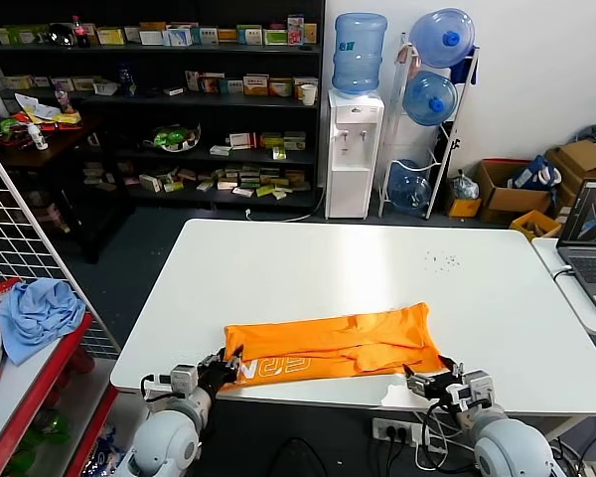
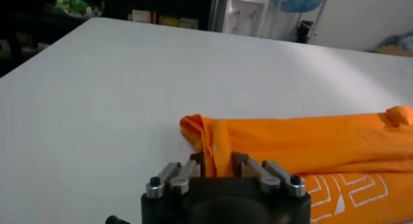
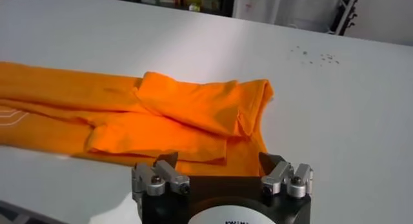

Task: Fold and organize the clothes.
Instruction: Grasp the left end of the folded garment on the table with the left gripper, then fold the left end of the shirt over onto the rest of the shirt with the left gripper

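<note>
The orange T-shirt (image 1: 328, 348) lies folded into a long strip near the front edge of the white table (image 1: 328, 258). White lettering (image 1: 278, 370) shows on its near left part. My left gripper (image 1: 226, 364) is at the strip's left end, closing on a bunched fold of the shirt (image 2: 310, 141), which stands between its fingers (image 2: 201, 161). My right gripper (image 1: 417, 378) is at the strip's right end, open. Its fingers (image 3: 166, 161) straddle the near edge of the shirt (image 3: 161, 115), low over the table.
A light blue cloth (image 1: 40, 313) lies on a red shelf at the left, in front of a wire grid (image 1: 20, 238). A laptop (image 1: 591, 234) sits on a side table at the right. Shelves and a water dispenser (image 1: 353, 149) stand beyond the table.
</note>
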Tool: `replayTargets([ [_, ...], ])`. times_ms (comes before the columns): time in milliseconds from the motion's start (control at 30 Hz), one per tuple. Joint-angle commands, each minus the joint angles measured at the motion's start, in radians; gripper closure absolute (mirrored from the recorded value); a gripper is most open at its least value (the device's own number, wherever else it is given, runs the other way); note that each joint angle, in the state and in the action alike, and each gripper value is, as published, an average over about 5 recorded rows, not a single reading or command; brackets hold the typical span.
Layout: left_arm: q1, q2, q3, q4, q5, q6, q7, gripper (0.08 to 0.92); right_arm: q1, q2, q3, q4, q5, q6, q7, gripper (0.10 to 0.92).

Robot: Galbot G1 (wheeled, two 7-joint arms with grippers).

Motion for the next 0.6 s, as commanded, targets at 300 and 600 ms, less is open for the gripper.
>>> replayTargets([
  [300,-0.042,0.097,-0.098,0.03,0.006,0.001,-0.01,0.882,-0.007,0.008,0.006,0.036,0.007,0.0,0.007,0.203],
  [600,-0.084,0.263,-0.18,0.108,0.039,-0.009,-0.015,0.882,-0.007,0.013,0.0,0.052,0.012,0.006,0.014,0.203],
])
